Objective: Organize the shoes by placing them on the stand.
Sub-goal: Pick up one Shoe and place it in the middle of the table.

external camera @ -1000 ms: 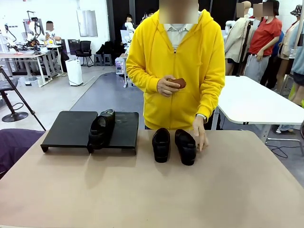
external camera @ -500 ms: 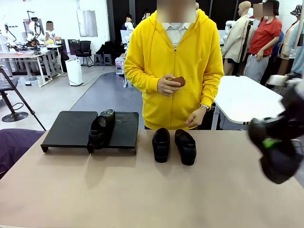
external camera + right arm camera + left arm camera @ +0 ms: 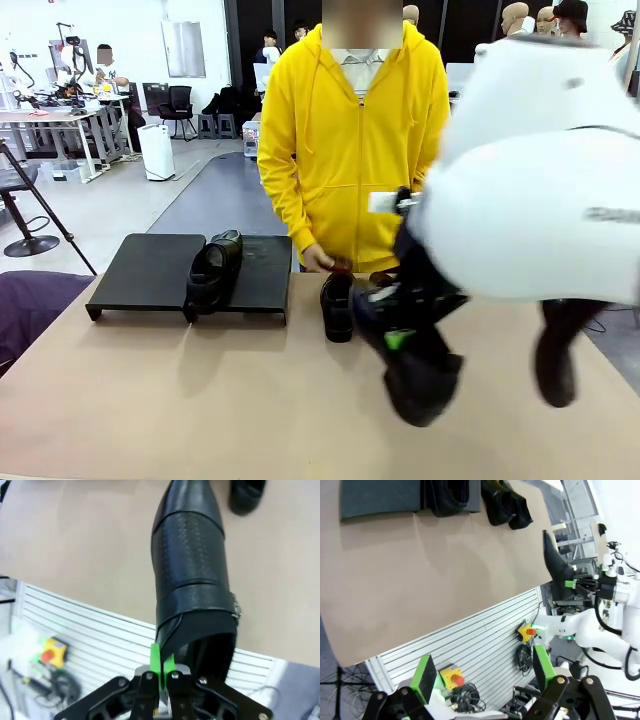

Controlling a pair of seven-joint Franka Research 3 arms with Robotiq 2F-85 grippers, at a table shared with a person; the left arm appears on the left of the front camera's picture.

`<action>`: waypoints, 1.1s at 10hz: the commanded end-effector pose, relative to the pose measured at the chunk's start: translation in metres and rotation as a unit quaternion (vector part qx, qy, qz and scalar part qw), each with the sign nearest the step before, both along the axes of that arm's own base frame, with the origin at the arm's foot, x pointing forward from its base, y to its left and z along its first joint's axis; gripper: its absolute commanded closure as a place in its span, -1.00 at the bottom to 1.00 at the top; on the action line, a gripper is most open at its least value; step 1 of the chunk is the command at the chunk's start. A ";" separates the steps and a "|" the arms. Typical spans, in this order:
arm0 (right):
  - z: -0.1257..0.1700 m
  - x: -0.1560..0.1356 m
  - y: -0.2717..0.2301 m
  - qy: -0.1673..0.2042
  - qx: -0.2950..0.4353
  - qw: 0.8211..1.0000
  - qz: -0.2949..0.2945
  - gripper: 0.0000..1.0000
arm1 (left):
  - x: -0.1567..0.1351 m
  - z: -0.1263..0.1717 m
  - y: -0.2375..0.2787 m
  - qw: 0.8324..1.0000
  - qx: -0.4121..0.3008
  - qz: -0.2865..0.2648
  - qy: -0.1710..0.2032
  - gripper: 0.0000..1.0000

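My right gripper (image 3: pixel 161 667) is shut on the heel rim of a long pointed black shoe (image 3: pixel 192 570), held in the air over the table's near middle. The front view has that shoe (image 3: pixel 420 385) with its toe pointing to the table's far side. Another black shoe (image 3: pixel 215 265) lies on the middle of the low black stand (image 3: pixel 150 270) at the far left. A rounded loafer (image 3: pixel 338 305) stands on the table right of the stand, and its partner is mostly hidden behind my arm. The left wrist view has both loafers (image 3: pixel 507 505). My left gripper (image 3: pixel 482 675) hangs open and empty off the table's near edge.
A person in a yellow hoodie (image 3: pixel 350 140) stands at the far side with a hand (image 3: pixel 320 260) low behind the loafers. My white right arm (image 3: pixel 540 180) blocks the right half of the front view. A white table (image 3: pixel 460 75) is hidden behind it.
My right arm has swung in from the right with the pointed shoe, now over the table's near middle. The person's hands have dropped from the chest to behind the loafers.
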State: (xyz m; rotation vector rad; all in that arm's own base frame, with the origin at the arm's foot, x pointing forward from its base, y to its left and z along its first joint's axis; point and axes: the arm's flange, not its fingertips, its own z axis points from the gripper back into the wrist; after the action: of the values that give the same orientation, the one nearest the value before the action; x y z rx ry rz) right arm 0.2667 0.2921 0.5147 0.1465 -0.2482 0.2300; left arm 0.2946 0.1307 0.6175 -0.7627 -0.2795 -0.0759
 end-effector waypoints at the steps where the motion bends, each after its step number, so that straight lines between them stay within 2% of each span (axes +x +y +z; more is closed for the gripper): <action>1: -0.006 0.037 0.038 0.008 0.028 0.998 -0.050 1.00 | -0.003 0.000 0.000 1.000 -0.002 -0.001 0.001 -1.00; 3: -0.028 0.065 0.083 0.034 0.029 0.995 -0.091 1.00 | -0.003 0.000 0.000 1.000 -0.002 -0.001 0.001 -1.00; 4: -0.041 0.075 0.095 0.056 0.036 0.993 -0.095 1.00 | -0.003 0.000 0.000 1.000 -0.002 -0.001 0.001 -1.00; 5: -0.050 0.084 0.092 0.098 0.052 0.991 -0.071 1.00 | -0.003 0.000 0.000 1.000 -0.002 -0.001 0.001 -1.00; 6: -0.043 0.059 0.072 0.052 0.037 0.995 -0.073 1.00 | -0.003 0.000 0.000 1.000 -0.002 -0.001 0.001 -1.00; 8: -0.043 0.059 0.072 0.052 0.037 0.995 -0.073 1.00 | -0.003 0.000 0.000 1.000 -0.002 -0.001 0.001 -1.00; 9: -0.059 0.073 0.081 0.079 0.037 0.994 -0.072 1.00 | -0.003 0.000 0.000 1.000 -0.002 -0.001 0.001 -1.00; 10: -0.075 0.079 0.094 0.087 -0.009 0.993 -0.083 1.00 | -0.003 0.000 0.000 1.000 -0.002 -0.001 0.001 -1.00; 11: -0.088 0.085 0.101 0.068 -0.009 0.996 -0.055 1.00 | -0.003 0.000 0.000 1.000 -0.002 -0.001 0.001 -1.00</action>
State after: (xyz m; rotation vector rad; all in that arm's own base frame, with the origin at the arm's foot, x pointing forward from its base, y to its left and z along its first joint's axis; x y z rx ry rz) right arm 0.3395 0.3748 0.4342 0.1558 -0.0946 0.0999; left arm 0.2945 0.1309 0.6175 -0.7625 -0.2798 -0.0752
